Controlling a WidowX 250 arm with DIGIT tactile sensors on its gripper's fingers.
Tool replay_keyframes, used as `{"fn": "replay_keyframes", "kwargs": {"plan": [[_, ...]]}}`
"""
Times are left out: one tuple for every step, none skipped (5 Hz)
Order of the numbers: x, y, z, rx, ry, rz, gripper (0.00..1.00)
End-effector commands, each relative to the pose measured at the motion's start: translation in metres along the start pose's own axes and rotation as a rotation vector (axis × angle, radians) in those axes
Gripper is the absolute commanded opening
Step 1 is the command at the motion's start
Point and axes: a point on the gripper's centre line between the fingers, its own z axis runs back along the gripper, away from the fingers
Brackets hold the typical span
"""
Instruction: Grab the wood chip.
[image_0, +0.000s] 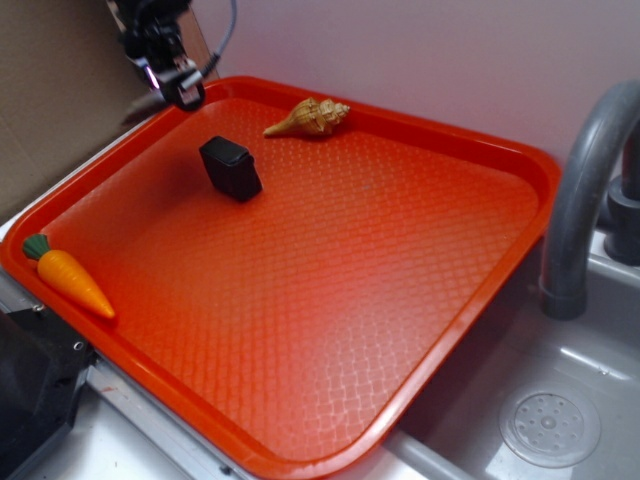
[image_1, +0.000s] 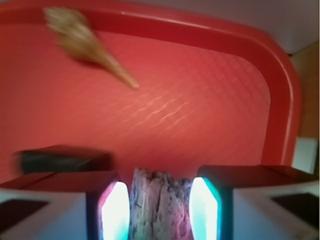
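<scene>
Orange and waffle-textured, a plastic tray (image_0: 330, 300) sits beside a grey sink (image_0: 560, 400), with a pale wall behind it and a curved grey faucet (image_0: 585, 190) rising at the sink's edge. Seen from the wrist camera, the wood chip (image_1: 159, 205) — rough, grey-brown, with weathered grain — stands between the two glowing finger pads (image_1: 116, 212) of the gripper (image_1: 160, 212), its upper end poking out above them. The pads sit close against both sides of the chip, so the claw is pinching it; whether the chip's lower end touches the tray cannot be told. In the exterior view the gripper (image_0: 175, 85) hangs over the tray's far left corner, above the tray floor, and the chip itself is too blurred and hidden there to pick out. Just toward the tray's middle from the gripper lies the black block (image_0: 231, 168), apart from it. Along the tray's far rim, beyond the block, rests the tan spiral seashell (image_0: 308, 118), its pointed tip aimed toward the gripper's corner. Well away, on the tray's near left rim, lies a toy carrot (image_0: 70, 278) with a green top — it touches nothing else on the tray.
</scene>
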Motion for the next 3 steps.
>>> {"fn": "replay_keyframes", "kwargs": {"plan": [[-0.020,-0.053,0.091,-0.038,-0.108,0.026,0.00],[-0.027,-0.060,0.101,-0.083,-0.090,0.116,0.00],[-0.027,-0.059,0.100,-0.076,-0.067,0.111,0.00]]}}
